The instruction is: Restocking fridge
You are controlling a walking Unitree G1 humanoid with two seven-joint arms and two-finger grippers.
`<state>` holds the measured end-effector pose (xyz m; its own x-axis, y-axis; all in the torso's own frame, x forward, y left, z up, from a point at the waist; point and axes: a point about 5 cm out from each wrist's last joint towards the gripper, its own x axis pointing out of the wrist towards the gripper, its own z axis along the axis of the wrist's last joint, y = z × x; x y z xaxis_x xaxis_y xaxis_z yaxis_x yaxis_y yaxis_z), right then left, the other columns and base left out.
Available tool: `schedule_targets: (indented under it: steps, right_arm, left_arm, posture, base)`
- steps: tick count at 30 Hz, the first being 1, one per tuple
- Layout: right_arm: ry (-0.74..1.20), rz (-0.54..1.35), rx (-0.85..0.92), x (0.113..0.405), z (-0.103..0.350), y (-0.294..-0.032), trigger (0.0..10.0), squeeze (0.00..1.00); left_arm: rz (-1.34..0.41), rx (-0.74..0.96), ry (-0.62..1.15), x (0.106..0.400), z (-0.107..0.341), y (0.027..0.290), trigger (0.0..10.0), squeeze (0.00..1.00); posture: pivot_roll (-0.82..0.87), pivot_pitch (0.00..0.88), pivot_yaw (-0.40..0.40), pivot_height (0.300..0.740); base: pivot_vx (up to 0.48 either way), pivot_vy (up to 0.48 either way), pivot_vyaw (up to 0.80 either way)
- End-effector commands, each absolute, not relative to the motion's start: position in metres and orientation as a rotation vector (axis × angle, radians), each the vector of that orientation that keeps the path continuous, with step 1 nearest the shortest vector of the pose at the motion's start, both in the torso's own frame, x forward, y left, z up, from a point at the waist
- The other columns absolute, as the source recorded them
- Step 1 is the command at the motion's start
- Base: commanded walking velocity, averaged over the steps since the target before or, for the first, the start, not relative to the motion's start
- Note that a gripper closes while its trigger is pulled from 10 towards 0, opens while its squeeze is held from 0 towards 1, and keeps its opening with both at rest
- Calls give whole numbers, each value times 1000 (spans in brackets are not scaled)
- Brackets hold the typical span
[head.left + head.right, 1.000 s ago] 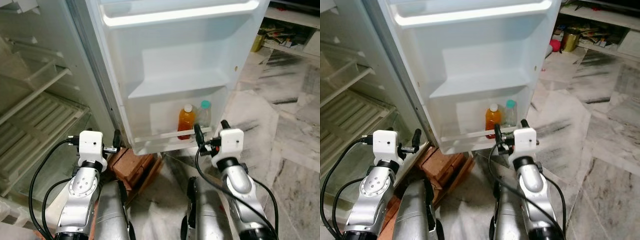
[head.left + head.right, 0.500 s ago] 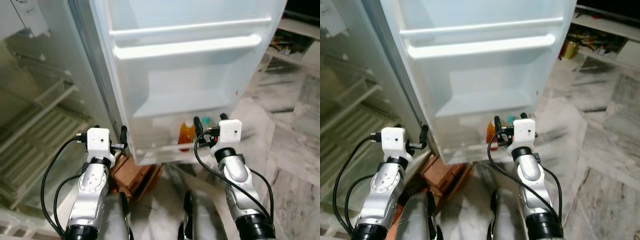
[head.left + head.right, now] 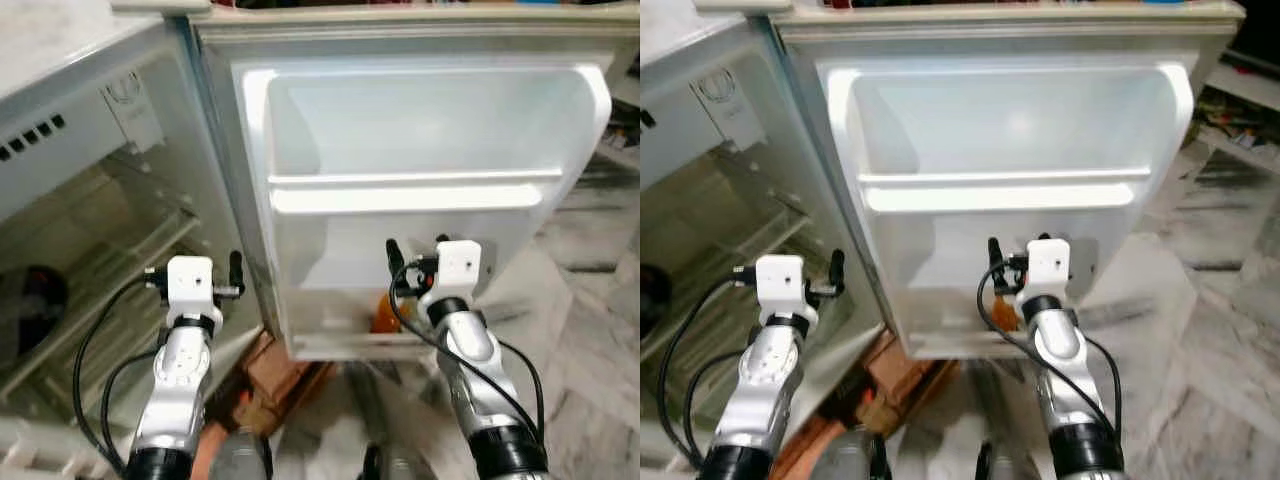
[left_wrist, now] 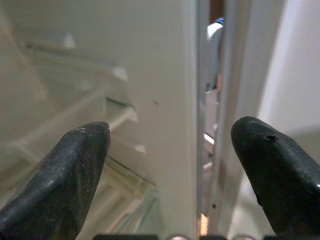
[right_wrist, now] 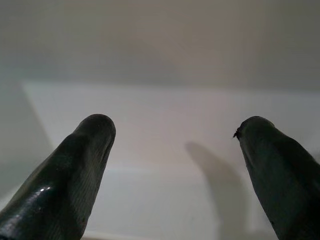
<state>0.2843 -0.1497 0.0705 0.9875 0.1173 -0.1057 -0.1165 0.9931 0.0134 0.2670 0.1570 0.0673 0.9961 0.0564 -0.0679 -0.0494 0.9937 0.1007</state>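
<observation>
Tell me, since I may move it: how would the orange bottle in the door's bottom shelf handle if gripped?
The orange bottle looks full, so probably heavy for its size. It seems smooth plastic, perhaps slippery. It is mostly hidden behind the right gripper.

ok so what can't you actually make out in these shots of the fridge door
- Orange bottle on the lowest door shelf: the right gripper and its wrist hide most of it in the eye views.
- What lies on top of the fridge: cut off by the upper edge.
- Dark round thing inside the fridge: blurred, unidentifiable.
</observation>
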Motion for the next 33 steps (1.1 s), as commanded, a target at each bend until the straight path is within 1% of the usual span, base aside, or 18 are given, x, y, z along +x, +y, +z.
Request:
schedule_targets:
  steps: [1, 8, 17, 20, 28, 31, 33]
  right_arm:
    - [177, 135, 5, 283, 61, -149, 10000, 0]
    - [205, 152, 12, 281, 57, -146, 10000, 0]
    - [256, 202, 0, 279, 50, -139, 10000, 0]
    - [231, 217, 16, 280, 54, -137, 10000, 0]
    - [239, 224, 16, 279, 53, -136, 10000, 0]
    - [246, 256, 30, 278, 52, -133, 10000, 0]
    - [240, 271, 34, 278, 53, -130, 10000, 0]
  left_arm:
    - [45, 105, 93, 266, 62, 154, 10000, 0]
    - [45, 121, 95, 268, 63, 155, 10000, 0]
    - [51, 108, 106, 268, 62, 152, 10000, 0]
    - [48, 109, 105, 268, 62, 152, 10000, 0]
    - [38, 116, 103, 269, 62, 152, 10000, 0]
    - [38, 120, 101, 269, 62, 152, 10000, 0]
    - [30, 130, 98, 269, 62, 152, 10000, 0]
  posture:
    - [-34, 0, -19, 740]
    - [-31, 0, -17, 740]
    - [-27, 0, -17, 740]
    - [-25, 0, -17, 740]
    - [-22, 0, -15, 740]
    - [-22, 0, -15, 740]
    - [-22, 0, -14, 740]
  base:
    - [0, 0, 0]
    - [0, 0, 0]
    - [-229, -268, 0]
    - [-268, -274, 0]
    - [-268, -272, 0]
    - [-261, -274, 0]
    - [0, -285, 0]
